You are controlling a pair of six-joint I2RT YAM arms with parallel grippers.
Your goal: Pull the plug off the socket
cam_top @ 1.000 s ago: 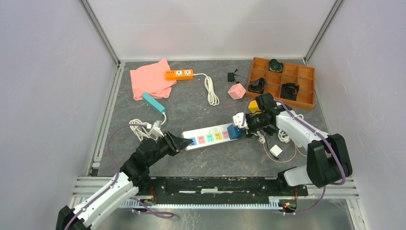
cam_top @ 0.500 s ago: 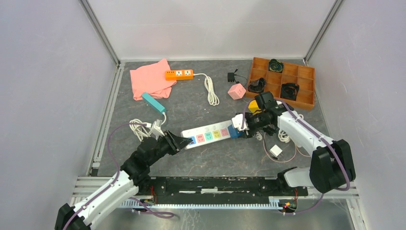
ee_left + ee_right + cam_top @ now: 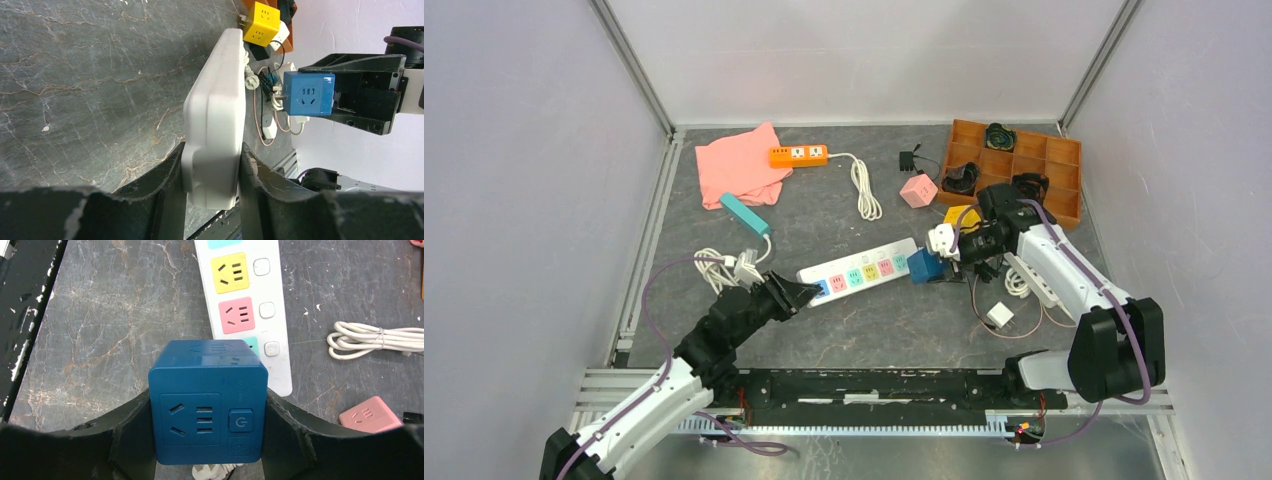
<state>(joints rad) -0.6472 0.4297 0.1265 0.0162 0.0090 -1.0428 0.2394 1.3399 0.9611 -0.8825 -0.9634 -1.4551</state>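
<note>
Between the right hand's fingers: the plug [image 3: 207, 402], a blue cube adapter, is clamped by two opposite side faces, its own outlet face and power button turned towards the wrist camera.
Right hand [image 3: 934, 260]: closed on the plug, a finger pressed flat against each side, carrying it clear of the worktop [image 3: 874, 340].
Pins [image 3: 279, 95]: in the left wrist view they stick out bare from the cube face that is turned towards the strip, with an open gap between them and it.
Socket [image 3: 859, 272]: the long white strip with pastel outlets is held up off the worktop, running from the left hand towards the right hand. Its end by the right hand is apart from the plug.
Left hand [image 3: 796, 295]: clamped on the other end of the socket, one finger on the outlet face and the other on the underside, holding it up.
Done: by my reading the pull itself is complete, since plug and socket no longer touch.
Left: very little. The task asks only for separation, so at most plug and socket are to be set down and both hands let go.
Behind the right hand: a yellow cube [image 3: 260, 20] sits just beyond the strip's end.
Beside the right hand: a bundled white cord [image 3: 375, 337] and a pink cube [image 3: 370, 415] lie near.
Beyond the right hand: an orange tray [image 3: 1064, 205] stands farther out.
</note>
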